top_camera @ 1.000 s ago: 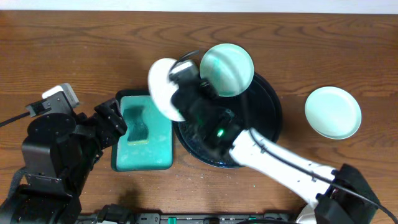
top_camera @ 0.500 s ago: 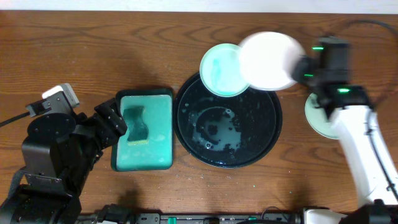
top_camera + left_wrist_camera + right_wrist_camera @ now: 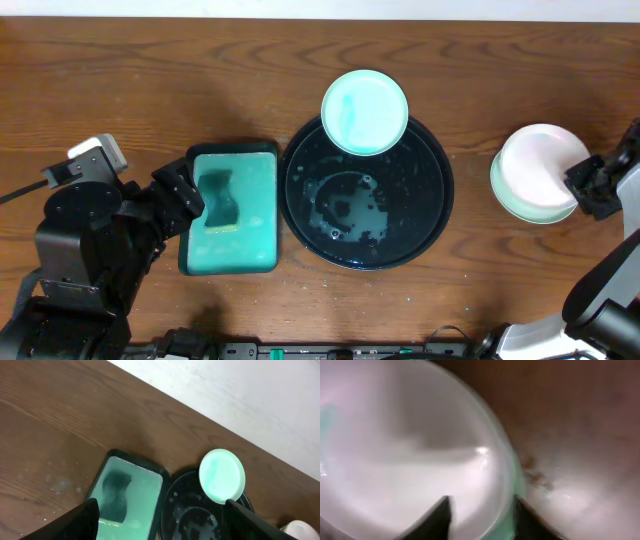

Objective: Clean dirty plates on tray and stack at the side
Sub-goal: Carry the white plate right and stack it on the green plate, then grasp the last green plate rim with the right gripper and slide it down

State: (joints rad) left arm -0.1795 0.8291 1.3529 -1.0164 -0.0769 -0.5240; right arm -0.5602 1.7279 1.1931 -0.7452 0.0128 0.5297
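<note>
Stacking looks about two-thirds done: two plates (image 3: 538, 170) sit one on the other near the right edge of the bench (image 3: 120, 80), white over teal-tinted, while a third, teal-smeared plate (image 3: 364, 112) lies on the far rim of the black tray (image 3: 420, 235), not yet cleaned. Right gripper (image 3: 588, 187) is at the top plate's rim, pinching or loose I cannot tell. Left gripper (image 3: 183, 200) stands wide apart, holding nothing, beside the sponge tray (image 3: 255, 250).

Overhead straight down; left wrist oblique, shares tray (image 3: 425, 210); right wrist close to plate (image 3: 395, 450).
</note>
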